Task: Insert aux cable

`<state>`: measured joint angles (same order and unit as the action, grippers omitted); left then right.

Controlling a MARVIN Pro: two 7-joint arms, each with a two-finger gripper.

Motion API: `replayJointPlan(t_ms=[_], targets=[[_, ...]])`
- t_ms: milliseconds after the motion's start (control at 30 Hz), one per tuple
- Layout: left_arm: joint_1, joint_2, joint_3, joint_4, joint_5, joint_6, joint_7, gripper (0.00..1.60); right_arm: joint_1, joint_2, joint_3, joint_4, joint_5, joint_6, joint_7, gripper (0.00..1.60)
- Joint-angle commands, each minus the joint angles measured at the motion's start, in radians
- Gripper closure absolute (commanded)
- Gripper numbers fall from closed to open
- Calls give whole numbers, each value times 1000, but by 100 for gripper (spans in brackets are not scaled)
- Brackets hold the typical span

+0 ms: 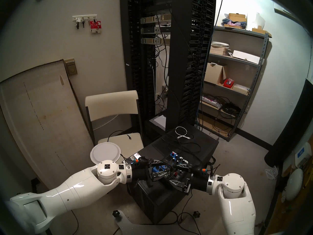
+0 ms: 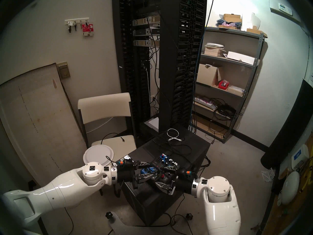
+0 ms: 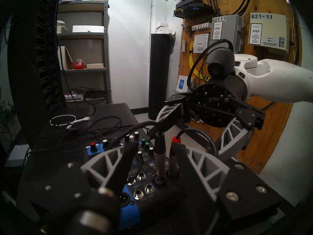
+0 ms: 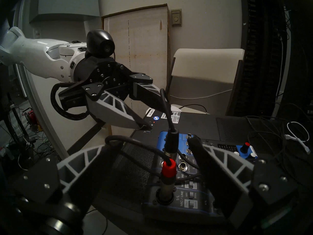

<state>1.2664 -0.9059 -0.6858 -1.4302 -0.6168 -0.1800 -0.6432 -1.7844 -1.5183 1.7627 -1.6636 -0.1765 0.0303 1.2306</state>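
Left hand (image 3: pixel 152 155) stands part-open, its fingers either side of the aux cable (image 3: pixel 160 155) and gripping nothing; one finger also sits close by the red-collared plug (image 3: pixel 176 141). The aux plug stands upright in a socket on the mixer (image 3: pixel 149 190), just beside the red-collared one, and looks seated, though its base is too dark to be sure. The mixer lies on a black case (image 1: pixel 194 144) serving as a table.

My guess is the step is letting go and backing off. To do it well, the fingers should spread until both clear the plug, then draw straight back along the way the hand points, without sweeping sideways, since the neighbouring plug and the cable looping off overhead could catch.

Both hands reach in nearly level from opposite sides, tipped slightly down, fingertips almost meeting over the mixer. Right hand (image 4: pixel 152 144) is wide, straddling the red-collared plug and touching nothing that I can see.
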Motion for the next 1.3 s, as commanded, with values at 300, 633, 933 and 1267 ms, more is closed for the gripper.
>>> replayJointPlan(t_ms=[300, 633, 933, 1267], targets=[[-16, -34, -4, -5, -11, -6, -16, 58, -7, 6, 42, -46, 12, 2, 9, 6], [-13, -30, -5, -9, -11, -3, -21, 59, -5, -9, 74, -75, 21, 2, 12, 3], [-8, -27, -4, -6, -10, -3, -21, 60, -2, -20, 65, -62, 6, -3, 15, 3], [-7, -24, -4, -7, -11, -1, -21, 60, -5, -35, 44, -58, 11, -10, 23, 0]])
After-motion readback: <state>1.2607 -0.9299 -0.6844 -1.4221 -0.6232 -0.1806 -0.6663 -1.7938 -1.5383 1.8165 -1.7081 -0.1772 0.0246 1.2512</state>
